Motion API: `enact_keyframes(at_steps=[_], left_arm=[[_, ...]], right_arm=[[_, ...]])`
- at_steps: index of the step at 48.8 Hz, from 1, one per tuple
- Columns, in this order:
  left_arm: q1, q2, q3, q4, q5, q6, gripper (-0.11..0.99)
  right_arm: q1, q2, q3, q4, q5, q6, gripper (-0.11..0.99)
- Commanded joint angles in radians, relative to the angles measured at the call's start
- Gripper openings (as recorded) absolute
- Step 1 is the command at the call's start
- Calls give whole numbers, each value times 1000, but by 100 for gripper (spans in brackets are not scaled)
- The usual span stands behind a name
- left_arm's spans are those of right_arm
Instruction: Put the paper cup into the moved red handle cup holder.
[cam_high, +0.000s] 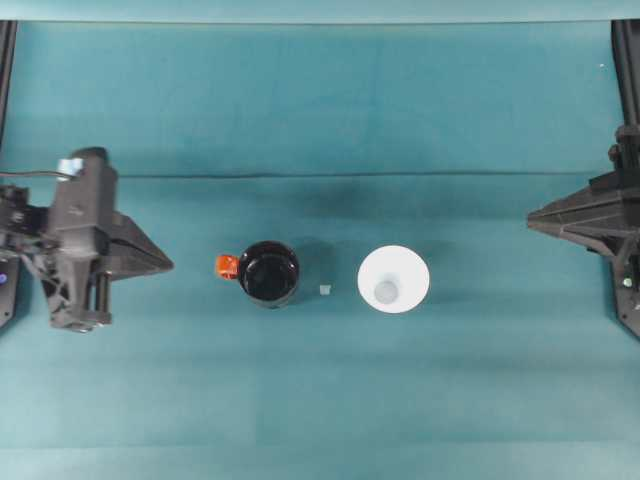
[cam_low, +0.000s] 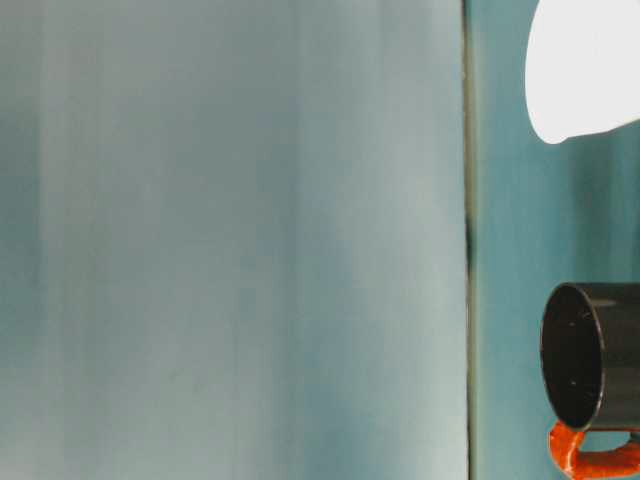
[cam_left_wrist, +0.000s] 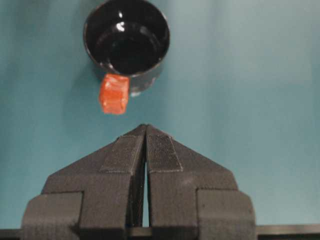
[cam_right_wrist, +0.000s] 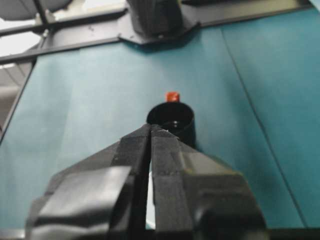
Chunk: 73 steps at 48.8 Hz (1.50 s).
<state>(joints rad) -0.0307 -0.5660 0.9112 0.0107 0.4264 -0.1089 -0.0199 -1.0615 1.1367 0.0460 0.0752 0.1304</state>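
Overhead view, item count: one paper cup (cam_high: 394, 279), one red handle cup holder (cam_high: 268, 273), two grippers, one small grey scrap (cam_high: 325, 289).

The paper cup stands upright on the teal table (cam_high: 330, 110), just right of centre, its wide white rim facing up and its greyish base visible inside. The red handle cup holder stands upright at the cup's 9 o'clock, near but apart from it; the red-orange handle (cam_high: 227, 265) projects from the holder at 9 o'clock. The grey scrap lies on the table between the two, nearer the holder.

The left gripper (cam_high: 165, 266) sits at the holder's 9 o'clock, well apart, tip pointing toward the handle. In the left wrist view its fingers (cam_left_wrist: 131, 155) are pressed together with nothing between them – the holder appears at 12 o'clock beyond the tip.

The right gripper (cam_high: 532, 214) rests at the table's right edge, roughly 2 o'clock from the cup and well apart. In the right wrist view its fingers (cam_right_wrist: 165, 147) meet tip to tip, empty
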Motion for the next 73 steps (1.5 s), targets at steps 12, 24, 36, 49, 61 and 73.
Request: enact_keyframes(at_steps=[12,24,36,49,61,73], left_arm=[[23,64,-64,6,63,-2,2],[35,98,-91,6,133,-5,2],[43,121,-106,6,138,5,46],[41,178,-158,6,170,23,87],[52,258,-213,9,183,54,92],[64,362,-259,9,192,94,94]], right_arm=[[-8,11,-18,3,-3,9,-9],[-9,11,-18,3,12,38,-9],[-9,12,-18,3,41,48,-9],[-9,8,-20,3,44,48,-9],[-9,6,-20,3,46,48,-9],[-9,8,-20,3,49,49,-9]])
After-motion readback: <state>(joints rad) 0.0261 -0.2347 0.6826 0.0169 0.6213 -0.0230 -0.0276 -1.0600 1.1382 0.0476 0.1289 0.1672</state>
